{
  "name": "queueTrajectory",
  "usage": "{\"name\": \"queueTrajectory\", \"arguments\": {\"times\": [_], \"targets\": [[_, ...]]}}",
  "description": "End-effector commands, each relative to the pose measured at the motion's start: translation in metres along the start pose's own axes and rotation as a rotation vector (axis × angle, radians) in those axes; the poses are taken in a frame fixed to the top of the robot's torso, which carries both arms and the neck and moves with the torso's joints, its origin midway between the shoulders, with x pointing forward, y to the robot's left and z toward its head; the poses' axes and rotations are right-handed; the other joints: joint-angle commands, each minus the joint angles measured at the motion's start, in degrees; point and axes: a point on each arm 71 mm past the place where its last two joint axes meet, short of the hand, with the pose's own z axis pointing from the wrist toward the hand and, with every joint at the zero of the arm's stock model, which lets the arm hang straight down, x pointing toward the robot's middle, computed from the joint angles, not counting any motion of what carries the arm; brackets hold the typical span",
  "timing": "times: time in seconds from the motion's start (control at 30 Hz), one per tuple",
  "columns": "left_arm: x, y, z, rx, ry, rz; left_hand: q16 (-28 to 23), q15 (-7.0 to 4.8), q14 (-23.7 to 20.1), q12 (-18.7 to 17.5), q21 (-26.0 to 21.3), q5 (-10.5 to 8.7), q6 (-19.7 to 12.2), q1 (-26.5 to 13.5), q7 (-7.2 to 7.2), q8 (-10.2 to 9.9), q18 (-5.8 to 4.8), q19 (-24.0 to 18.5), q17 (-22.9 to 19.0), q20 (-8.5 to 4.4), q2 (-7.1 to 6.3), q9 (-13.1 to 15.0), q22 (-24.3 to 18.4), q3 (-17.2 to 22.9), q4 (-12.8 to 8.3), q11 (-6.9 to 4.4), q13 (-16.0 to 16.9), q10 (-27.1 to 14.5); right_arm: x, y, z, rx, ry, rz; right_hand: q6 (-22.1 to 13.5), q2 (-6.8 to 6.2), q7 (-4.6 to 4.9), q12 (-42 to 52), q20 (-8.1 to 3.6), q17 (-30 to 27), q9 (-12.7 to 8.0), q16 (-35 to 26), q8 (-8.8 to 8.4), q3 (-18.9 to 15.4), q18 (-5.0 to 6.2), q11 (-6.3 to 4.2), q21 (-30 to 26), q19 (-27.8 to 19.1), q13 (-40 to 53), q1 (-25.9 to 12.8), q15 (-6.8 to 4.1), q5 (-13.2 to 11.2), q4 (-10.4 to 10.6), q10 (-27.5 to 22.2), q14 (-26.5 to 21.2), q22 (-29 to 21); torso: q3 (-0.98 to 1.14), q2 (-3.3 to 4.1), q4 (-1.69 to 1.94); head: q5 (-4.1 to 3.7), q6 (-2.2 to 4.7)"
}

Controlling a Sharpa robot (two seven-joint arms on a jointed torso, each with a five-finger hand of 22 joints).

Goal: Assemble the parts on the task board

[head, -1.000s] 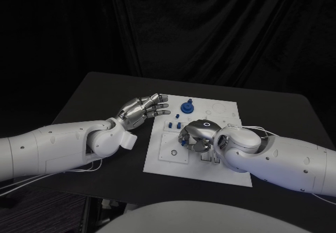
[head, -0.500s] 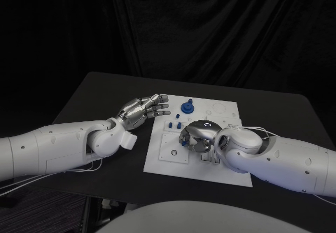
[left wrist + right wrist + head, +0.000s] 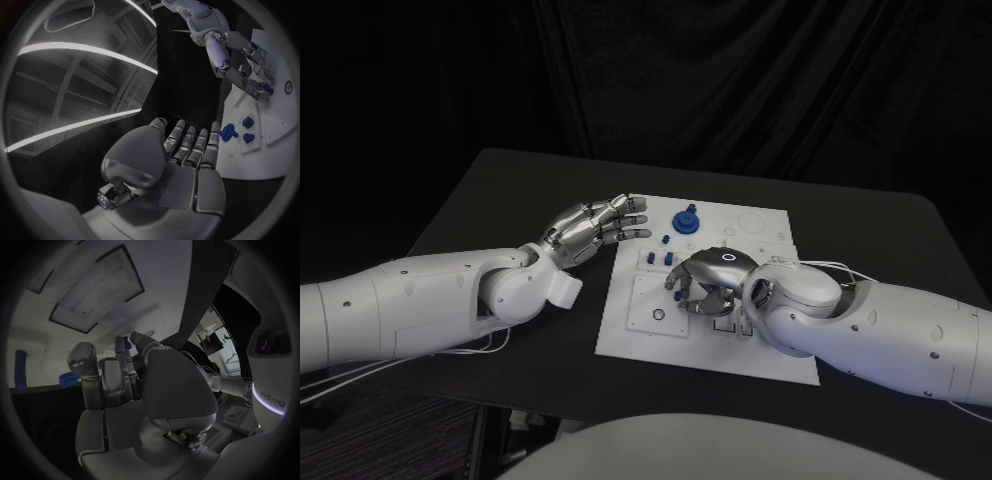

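Note:
The white task board (image 3: 661, 335) lies in the middle of the black table. A large blue knob (image 3: 687, 218) stands at its far side, with small blue parts (image 3: 655, 262) nearer the middle. My right hand (image 3: 705, 279) hangs over the board's centre with its fingers curled down, open around a small blue part (image 3: 676, 285) that stands in the board; the same blue part (image 3: 127, 342) shows in the right wrist view. My left hand (image 3: 597, 224) hovers at the board's far left edge, fingers stretched out and holding nothing. In the left wrist view the left hand (image 3: 184, 160) points toward the blue knob (image 3: 228, 132).
The black table (image 3: 502, 200) has bare surface left of the board and beyond it. Both white forearms lie low over the table's near side. The board (image 3: 275, 125) carries printed outlines and small recesses.
My right hand's fingers have shifted slightly over the board's centre, the blue part staying in place. My left hand has stayed still.

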Motion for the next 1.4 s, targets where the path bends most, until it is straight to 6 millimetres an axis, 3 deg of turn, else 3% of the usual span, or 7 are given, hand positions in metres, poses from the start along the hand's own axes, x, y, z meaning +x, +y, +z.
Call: {"name": "queueTrajectory", "arguments": {"times": [0.03,0.4,0.63,0.87,1.03,1.23,1.4], "targets": [[0.002,0.001,0.0,0.005,0.016,-0.012,0.2,0.26,0.1,0.2,0.2,-0.29,0.4,-0.6,2.89,0.4,-1.14,0.4,0.0,0.01,0.12,0.1,-0.1,0.1,0.2,0.27,0.1,0.0,0.004,-0.004,-0.001,0.042,0.021,-0.006,-0.2,-0.24,-0.07,-0.1,0.09,-0.3,-0.5,-0.4,-0.22,-0.4,0.79,0.22,-0.8,-0.6,0.0,-0.7,0.1,-0.9,0.7,-0.8,-0.6,5.8,-0.01,0.01,0.01,0.04,0.0],[0.001,0.001,0.0,0.0,0.017,-0.013,0.2,0.29,0.1,0.3,0.2,-0.28,0.4,-0.6,2.92,0.4,-1.15,0.4,0.1,0.02,0.11,0.1,-0.1,0.2,0.2,0.32,0.1,0.0,0.001,-0.007,-0.004,0.058,-0.01,-0.02,0.6,-0.55,-0.11,0.3,0.65,-1.5,-1.6,-1.0,-0.25,-2.0,1.1,0.86,-2.9,-1.4,0.6,-1.0,0.67,-2.3,2.0,-3.3,-1.5,5.3,-0.03,0.02,0.03,-0.09,0.0],[0.0,0.0,-0.002,0.005,0.011,-0.011,0.4,0.29,0.2,0.5,0.2,-0.24,0.7,-0.6,2.96,0.5,-1.16,0.4,0.1,0.01,0.01,0.1,-0.1,0.4,0.2,0.56,0.1,0.2,-0.01,-0.016,-0.015,0.078,-0.063,-0.044,1.6,-0.6,-0.05,0.8,1.88,-3.6,-3.0,-2.1,-0.35,-4.4,1.56,2.56,-7.1,-3.4,1.3,0.0,2.03,-2.2,2.6,-10.8,-3.4,4.4,-0.02,0.03,0.04,-0.39,0.0],[-0.001,-0.001,-0.003,0.022,0.001,-0.005,0.5,0.26,0.2,0.8,0.3,-0.13,1.0,-0.3,2.99,0.6,-1.16,0.5,0.1,0.0,-0.54,0.2,-0.1,0.4,0.0,0.66,0.1,0.4,-0.042,-0.03,-0.03,0.121,-0.08,-0.096,1.7,-0.47,-0.43,2.5,2.86,-5.5,-4.7,-2.7,-0.84,-7.9,2.25,3.73,-10.7,-5.4,1.3,2.5,3.03,-2.0,5.3,-19.8,-5.7,3.9,0.04,-0.01,-0.02,-1.41,0.0],[-0.001,-0.003,-0.004,0.038,-0.002,-0.003,0.6,0.21,0.2,0.9,0.3,-0.06,1.1,-0.2,2.99,0.6,-1.14,0.5,0.1,-0.01,-0.88,0.2,-0.1,0.5,-0.2,0.71,0.1,0.5,-0.066,-0.04,-0.045,0.15,-0.101,-0.12,1.9,-2.29,-1.05,2.2,2.64,-6.7,-6.1,-3.0,-1.1,-10.7,2.45,4.36,-12.1,-5.8,-1.1,6.3,2.61,-2.2,11.5,-25.5,-6.7,3.8,-0.03,-0.04,0.04,-1.93,0.0],[-0.001,-0.006,-0.006,0.07,-0.006,-0.002,0.7,0.12,0.2,1.5,0.3,0.28,1.9,0.2,2.85,0.9,-1.07,0.6,0.1,-0.03,-1.57,0.4,-0.1,0.6,-0.7,0.75,0.2,0.9,-0.092,-0.056,-0.063,0.208,-0.107,-0.11,1.8,-2.18,-0.78,2.2,2.63,-6.1,-6.6,-2.5,-1.48,-11.0,2.17,4.44,-11.0,-5.1,-1.8,6.4,2.65,-2.3,11.8,-26.1,-6.1,4.1,-0.05,-0.04,-0.01,-2.33,0.0],[0.0,-0.007,-0.006,0.085,-0.004,-0.004,1.5,-0.01,0.7,2.0,0.3,0.65,2.4,0.4,2.78,1.1,-0.97,0.7,0.2,-0.04,-1.92,0.5,-0.1,0.8,-1.0,0.74,0.2,1.4,-0.105,-0.07,-0.074,0.254,-0.097,-0.1,2.6,-0.83,-1.13,3.4,2.38,-5.0,-7.2,-1.6,-1.87,-10.6,1.73,4.03,-8.4,-3.3,-2.9,5.5,2.39,-3.1,11.6,-24.2,-4.8,4.9,-0.07,-0.07,-0.01,-3.05,0.0]]}}
